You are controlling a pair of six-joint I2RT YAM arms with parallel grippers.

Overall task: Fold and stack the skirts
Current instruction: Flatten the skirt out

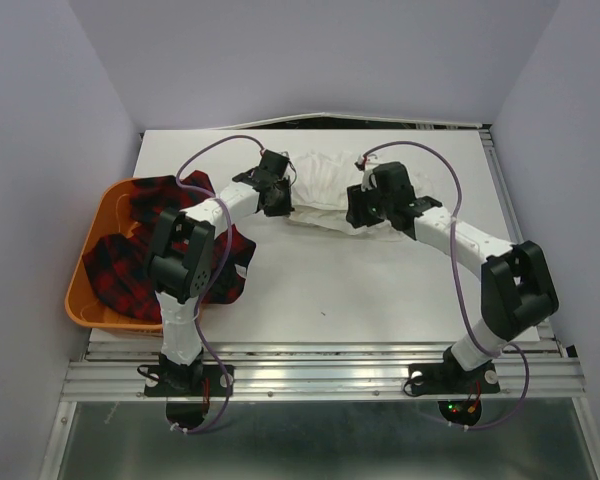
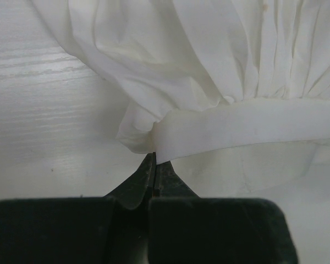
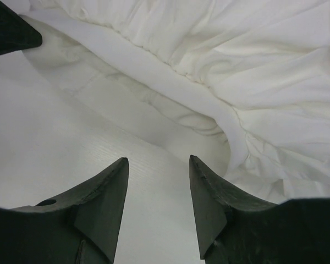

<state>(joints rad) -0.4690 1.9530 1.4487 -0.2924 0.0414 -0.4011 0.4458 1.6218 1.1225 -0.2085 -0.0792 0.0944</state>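
Left claw (image 2: pixel 154 164) clamps skirt (image 2: pixel 220 82) by waistband; right claw (image 3: pixel 158 184) gapes, empty. Risk: one-sided pull bunches fabric at worktop (image 1: pixel 380 290) far edge.

The lone skirt (image 1: pixel 325 182) lies across the far middle of the table (image 1: pixel 380 290). The left gripper (image 1: pixel 280 200) is at its left end, and the right gripper (image 1: pixel 358 212) is at its near edge, further right. The basket (image 1: pixel 75 290) stands at the table's left edge. The other skirts (image 1: pixel 120 265) are heaped in it and spill over its right rim onto the table.
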